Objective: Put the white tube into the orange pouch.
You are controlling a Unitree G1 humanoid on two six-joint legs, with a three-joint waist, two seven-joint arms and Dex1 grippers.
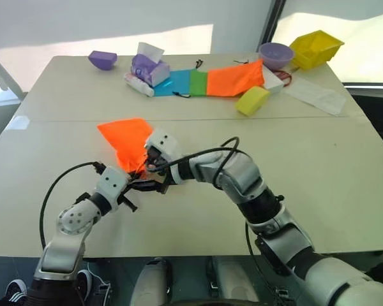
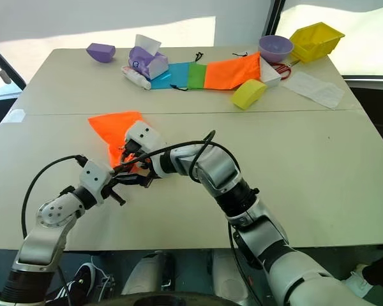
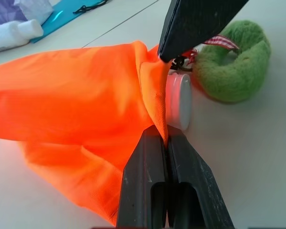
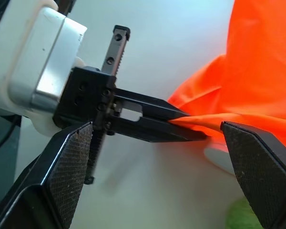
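Mostly hidden, the white tube (image 3: pixel 178 100) is lying inside the mouth of the orange pouch (image 1: pixel 127 141), only its cap end showing, near the table's (image 1: pixel 319 166) near-left part. Left gripper (image 1: pixel 148 183) is clenching the pouch's rim fabric. Right gripper (image 4: pixel 152 157) is hovering just beside it, fingers spread wide, grasping nothing. Green ring (image 3: pixel 236 64) is lying just beside the cap.

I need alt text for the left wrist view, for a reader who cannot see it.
The left gripper, shut, pinches the edge of the bright orange soft fabric pouch on the pale table. The white cap of the white plastic tube shows at the pouch's mouth. A green fuzzy ring lies beyond it.
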